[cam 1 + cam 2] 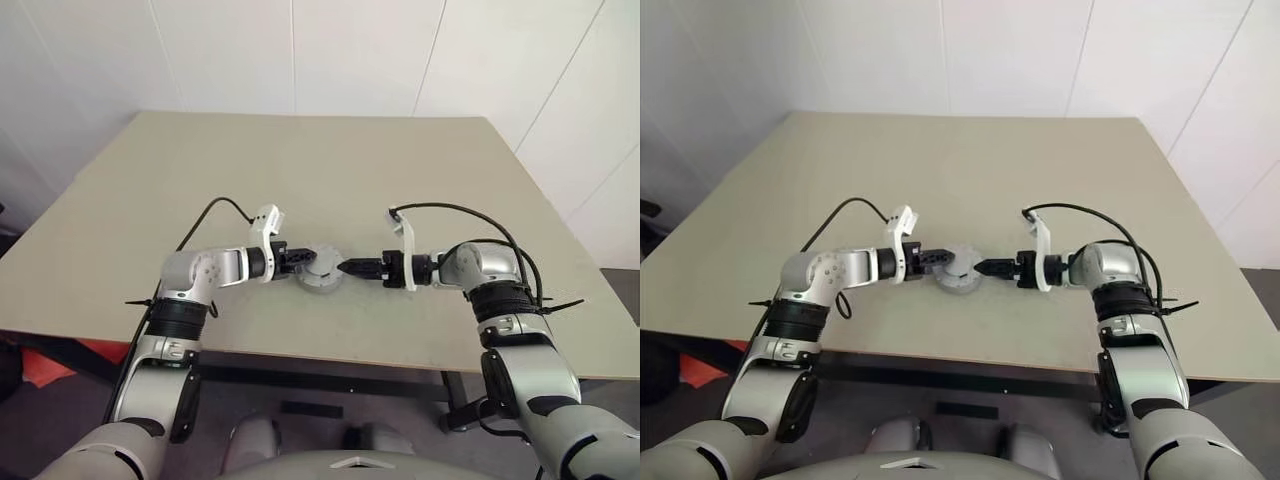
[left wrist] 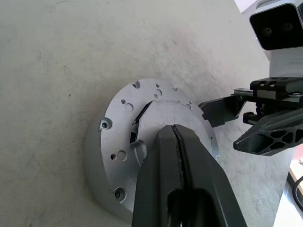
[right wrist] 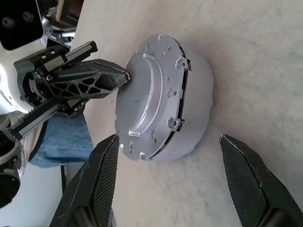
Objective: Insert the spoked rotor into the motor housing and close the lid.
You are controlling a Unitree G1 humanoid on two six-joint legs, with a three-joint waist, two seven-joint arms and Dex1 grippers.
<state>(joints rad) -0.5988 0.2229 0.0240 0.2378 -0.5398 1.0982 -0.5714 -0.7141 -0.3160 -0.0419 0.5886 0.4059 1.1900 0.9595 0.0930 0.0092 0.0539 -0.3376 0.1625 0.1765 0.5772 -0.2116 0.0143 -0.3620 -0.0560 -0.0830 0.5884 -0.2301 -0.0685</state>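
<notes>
Table [image 1: 300, 170] of plain beige carries the whole job near its front edge, where the motor housing [image 3: 196, 101] stands between the two arms, the left gripper [image 1: 303, 258] touching it from the left and the right gripper [image 1: 345, 267] close on its right. On the housing sits the lid [image 3: 147, 97], its plain grey face outward, with a raised curved rib and small holes around the rim; at one side a dark gap shows between lid and housing, so I judge it not yet fully seated. Whether the spoked rotor is inside cannot be told, since the lid covers the opening. Pressed together, the left gripper's fingers rest their tips on the lid's face, pointing right across it. Spread wide, the right gripper's fingers point left with the housing lying straight ahead between them, not yet touching. Any closing squeeze would turn on that line: the housing's round side facing the open jaws.
</notes>
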